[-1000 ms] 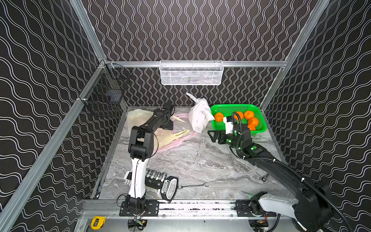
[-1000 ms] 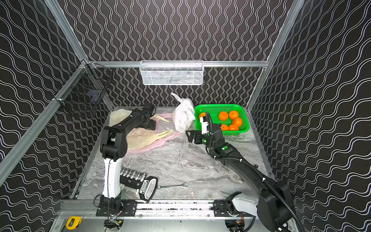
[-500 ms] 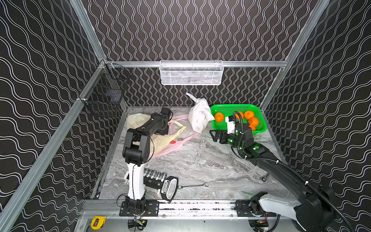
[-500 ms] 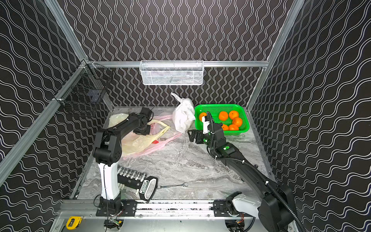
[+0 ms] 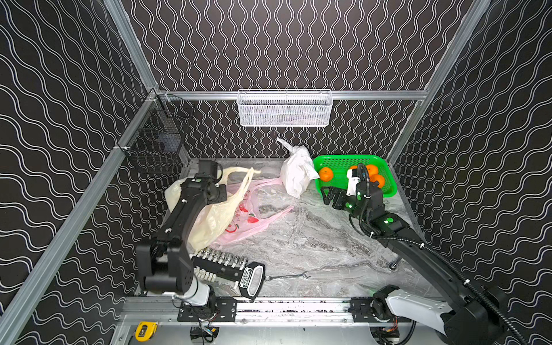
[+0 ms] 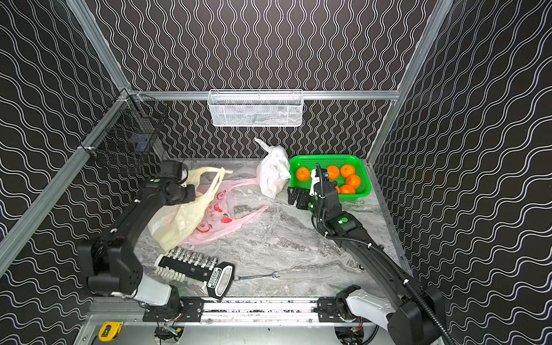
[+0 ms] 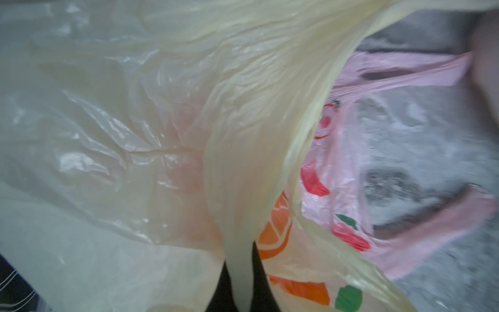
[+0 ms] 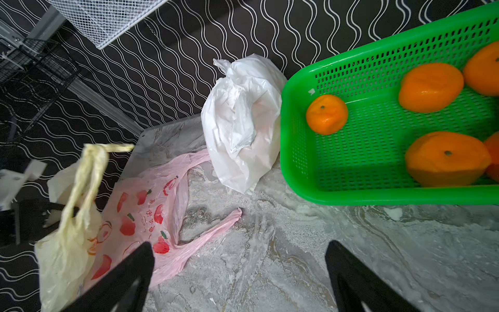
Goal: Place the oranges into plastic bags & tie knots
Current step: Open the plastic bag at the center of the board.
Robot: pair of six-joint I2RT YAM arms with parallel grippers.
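My left gripper (image 7: 239,283) is shut on a fold of the yellowish plastic bag (image 7: 162,108) and holds it up off the table at the left; in both top views the bag (image 5: 215,215) (image 6: 185,215) hangs from the gripper (image 5: 221,192), one handle sticking up. Under it lies the flat pink bag (image 5: 248,218) (image 8: 151,216). The white bag (image 5: 295,173) (image 8: 243,121) stands with a bunched neck and tail, a knot (image 5: 283,143), beside the green basket (image 5: 337,162). Several oranges (image 6: 302,174) (image 8: 326,114) lie in the basket. My right gripper (image 8: 240,270) (image 5: 330,195) hovers open and empty before it.
A socket set (image 5: 227,268) and a wrench (image 5: 286,276) lie near the front edge. A white mesh basket (image 5: 283,107) hangs on the back wall, a black wire basket (image 5: 158,143) on the left wall. A yellow tape measure (image 5: 143,330) sits below the rail.
My left gripper has shut on the yellowish bag and pulled it up and toward the front left, off the pink bag. My right arm has shifted slightly toward the basket.
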